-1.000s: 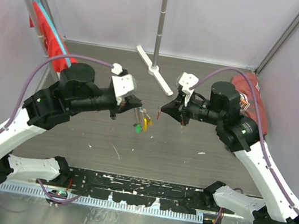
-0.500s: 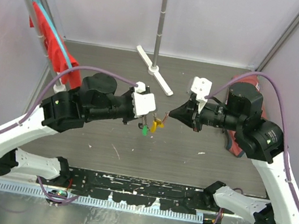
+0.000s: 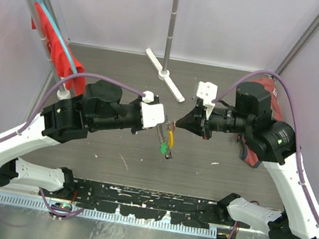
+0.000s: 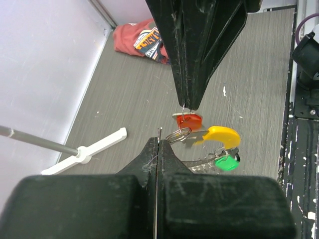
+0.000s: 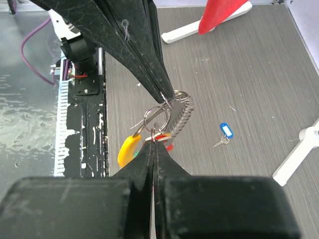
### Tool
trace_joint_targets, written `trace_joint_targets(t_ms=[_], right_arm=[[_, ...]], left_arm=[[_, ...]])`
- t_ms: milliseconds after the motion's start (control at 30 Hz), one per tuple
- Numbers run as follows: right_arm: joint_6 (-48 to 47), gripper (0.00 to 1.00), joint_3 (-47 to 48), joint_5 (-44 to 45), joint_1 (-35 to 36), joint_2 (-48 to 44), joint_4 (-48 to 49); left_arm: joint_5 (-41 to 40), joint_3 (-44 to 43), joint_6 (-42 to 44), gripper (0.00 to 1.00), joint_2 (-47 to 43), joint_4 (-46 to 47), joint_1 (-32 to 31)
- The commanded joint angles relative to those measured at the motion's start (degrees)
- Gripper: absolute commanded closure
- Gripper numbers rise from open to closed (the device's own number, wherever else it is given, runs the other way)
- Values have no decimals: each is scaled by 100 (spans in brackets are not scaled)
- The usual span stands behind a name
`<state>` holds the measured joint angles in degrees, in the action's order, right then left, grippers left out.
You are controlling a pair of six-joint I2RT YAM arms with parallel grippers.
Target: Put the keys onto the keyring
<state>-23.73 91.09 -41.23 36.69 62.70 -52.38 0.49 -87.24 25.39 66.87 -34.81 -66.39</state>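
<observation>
Both arms reach inward above the middle of the counter [image 3: 211, 177], their tips meeting nose to nose. The left claw [image 4: 158, 145] is clamped on the keyring [image 4: 180, 133], whose yellow tag [image 4: 219, 135] and green tag [image 4: 228, 163] dangle below. The right claw [image 5: 153, 144] is pinched shut on the red key [image 4: 190, 121], touching the ring. The blue key [image 5: 225, 131] lies alone on the counter. A white stand [image 3: 164, 74] sits behind the claws, and a red cloth [image 4: 138, 39] is bunched in the corner.

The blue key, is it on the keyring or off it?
Off. The blue key lies alone on the table, well apart from the keyring, which the left gripper holds up in the air.
</observation>
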Motion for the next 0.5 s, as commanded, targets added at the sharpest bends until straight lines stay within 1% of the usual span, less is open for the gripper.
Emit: trace_joint_targets(t_ms=[0,467], right_arm=[[-62,99,247,-363,-5,0,140],[180,99,9,-302,-7,-120,647]], left_arm=[[78,-5,35,100,-208,459,-56],[108,-18,9,100,-99,479,-121]])
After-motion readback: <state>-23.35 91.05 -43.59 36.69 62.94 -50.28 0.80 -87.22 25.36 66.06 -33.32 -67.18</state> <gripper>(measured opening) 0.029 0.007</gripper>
